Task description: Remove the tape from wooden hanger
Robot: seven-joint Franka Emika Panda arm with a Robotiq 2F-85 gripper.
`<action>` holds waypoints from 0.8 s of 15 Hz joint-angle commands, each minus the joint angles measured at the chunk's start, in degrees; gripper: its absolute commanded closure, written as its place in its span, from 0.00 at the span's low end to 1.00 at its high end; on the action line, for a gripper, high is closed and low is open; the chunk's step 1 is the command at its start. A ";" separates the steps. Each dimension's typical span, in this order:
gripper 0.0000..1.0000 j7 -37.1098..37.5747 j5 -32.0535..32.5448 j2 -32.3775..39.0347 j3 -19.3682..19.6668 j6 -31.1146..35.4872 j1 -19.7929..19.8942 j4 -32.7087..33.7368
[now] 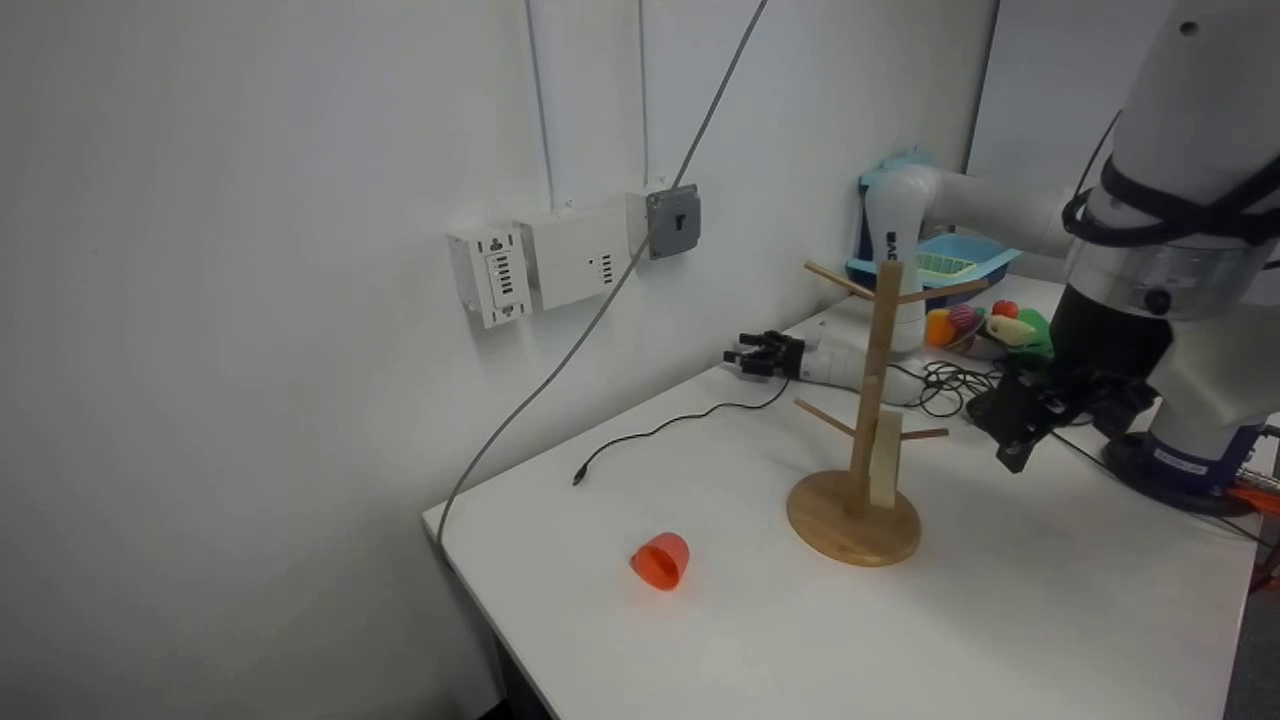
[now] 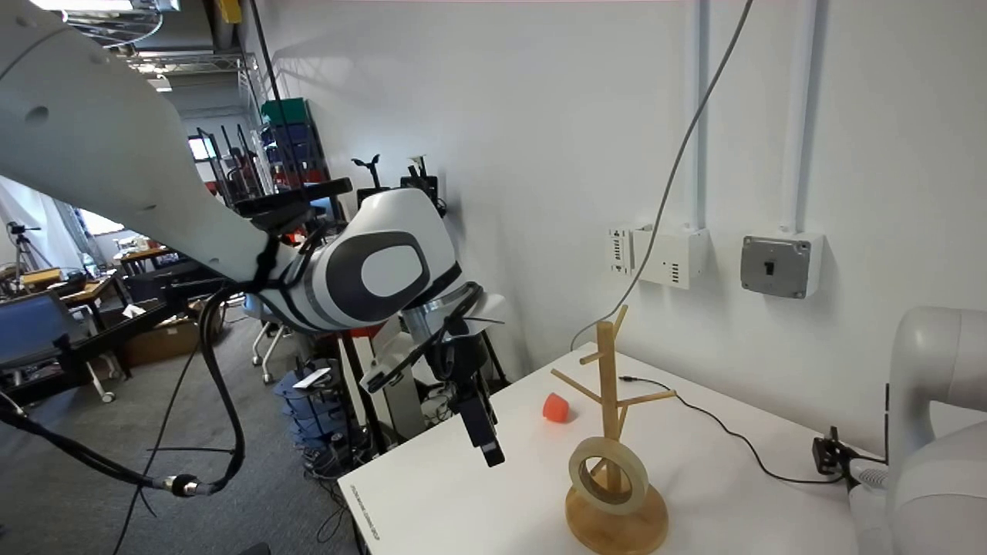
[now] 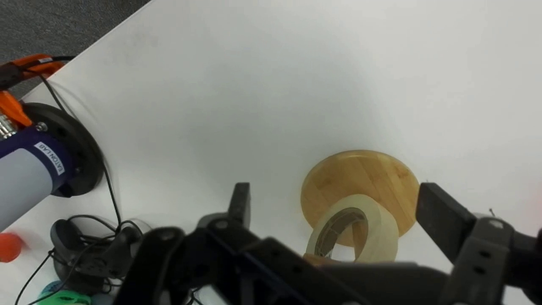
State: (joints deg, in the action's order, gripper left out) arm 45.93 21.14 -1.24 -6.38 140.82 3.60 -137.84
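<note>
Exterior views show cup (image 1: 664, 554) sideways, tape (image 1: 885, 460) on hanger (image 1: 867, 430).

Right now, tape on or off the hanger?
On: the tape hangs from the wooden hanger, a low peg showing through its centre in an exterior view.

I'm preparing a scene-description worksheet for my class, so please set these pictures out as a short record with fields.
Surface: white table
Stand: wooden hanger, upright on its round base
To remove: tape, a beige ring beside the pole; how it is held there is unclear
Grasper: pincer, open, apart from the tape
Also on table: orange cup, on its side
Background: second robot arm; grey switch box on the wall
Status: tape not yet removed
</note>
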 commanded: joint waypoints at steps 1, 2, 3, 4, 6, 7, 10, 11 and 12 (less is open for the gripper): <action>0.00 0.98 1.74 -0.07 1.79 0.05 -1.73 -0.81; 0.00 -0.70 0.73 -1.16 2.05 -0.70 -1.72 -1.28; 0.00 -0.20 0.11 0.08 2.07 -0.20 -1.85 -0.46; 0.00 -0.24 0.11 0.06 2.13 -0.21 -1.92 -0.55; 0.00 -0.27 0.12 -0.01 2.23 -0.21 -2.02 -0.58; 0.00 0.36 0.20 0.28 2.26 0.21 -2.11 -0.61; 0.00 4.69 1.39 2.19 2.58 3.02 -2.18 -0.48; 0.00 5.96 2.05 2.65 2.74 3.87 -2.24 -0.44; 0.00 6.89 2.37 3.00 2.92 4.70 -2.34 -0.44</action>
State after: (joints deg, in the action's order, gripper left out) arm 48.80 21.29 0.10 -5.10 142.33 2.48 -138.47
